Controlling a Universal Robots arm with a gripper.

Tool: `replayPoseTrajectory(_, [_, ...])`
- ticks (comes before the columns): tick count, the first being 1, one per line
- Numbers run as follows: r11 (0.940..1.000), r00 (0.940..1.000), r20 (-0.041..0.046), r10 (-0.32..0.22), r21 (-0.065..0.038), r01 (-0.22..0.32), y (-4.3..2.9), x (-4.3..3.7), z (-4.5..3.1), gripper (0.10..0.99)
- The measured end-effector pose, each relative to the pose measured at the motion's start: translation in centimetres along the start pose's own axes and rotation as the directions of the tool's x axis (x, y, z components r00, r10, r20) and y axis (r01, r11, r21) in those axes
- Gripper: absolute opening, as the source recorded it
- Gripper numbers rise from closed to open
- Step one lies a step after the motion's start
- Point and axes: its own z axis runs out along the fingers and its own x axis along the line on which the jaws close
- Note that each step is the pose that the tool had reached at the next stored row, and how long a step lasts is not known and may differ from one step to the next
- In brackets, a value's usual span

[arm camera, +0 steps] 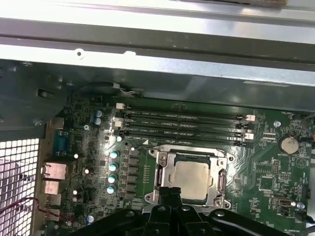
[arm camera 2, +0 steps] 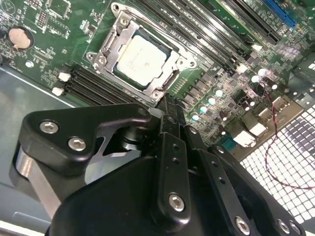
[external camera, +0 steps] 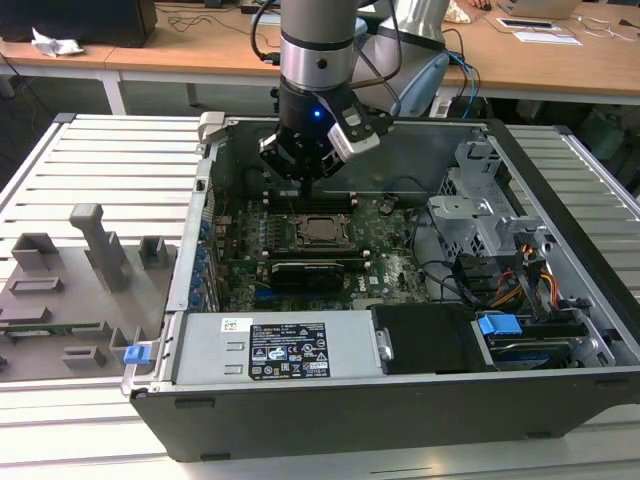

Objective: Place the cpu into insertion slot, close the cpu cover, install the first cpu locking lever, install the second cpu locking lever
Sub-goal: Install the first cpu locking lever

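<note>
Case lies open with one green motherboard inside. My single gripper hangs low at the socket's edge, fingers pressed together and pinching nothing; I cannot tell whether the tips touch the frame. One cpu sits in the insertion slot, one cpu cover flat around it, and I see memory slots on both sides.

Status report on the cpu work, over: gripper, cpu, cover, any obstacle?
Gripper shut, nothing held, tips by cpu cover edge. Cpu seated, cover down around it. No obstacle seen.
</note>
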Motion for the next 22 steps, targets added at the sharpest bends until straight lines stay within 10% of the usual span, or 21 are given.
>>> replayPoseTrajectory(22, [1.0000,1.0000,0.0052,0.002,-0.004,-0.002,0.47,3.03,0.75,0.106])
